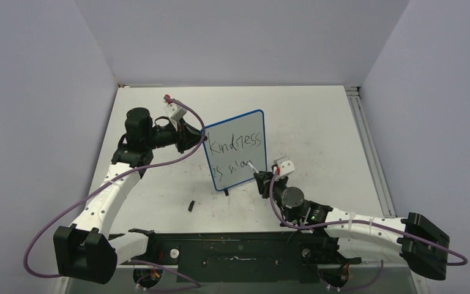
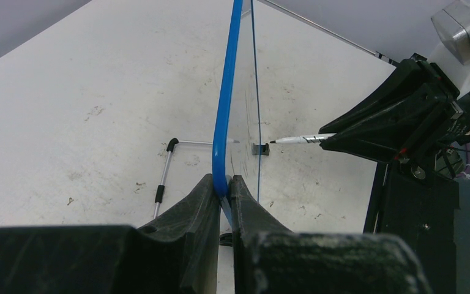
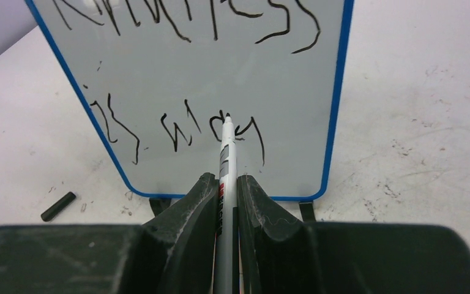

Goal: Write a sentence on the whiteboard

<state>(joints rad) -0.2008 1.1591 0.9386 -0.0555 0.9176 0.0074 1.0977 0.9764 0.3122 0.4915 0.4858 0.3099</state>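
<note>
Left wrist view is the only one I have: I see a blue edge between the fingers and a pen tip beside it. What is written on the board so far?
Observer: The sentence on the whiteboard has "Kindness" on top. Below it are "is" and a few letters like "mag".
Operator: Where on the face is the tip?
Observer: On the lower line, among its last letters. The right gripper is shut on the marker.
Operator: Is anything lying loose near the board?
Observer: A small black piece, perhaps the cap, lies left of the board's foot, apart from it.
</note>
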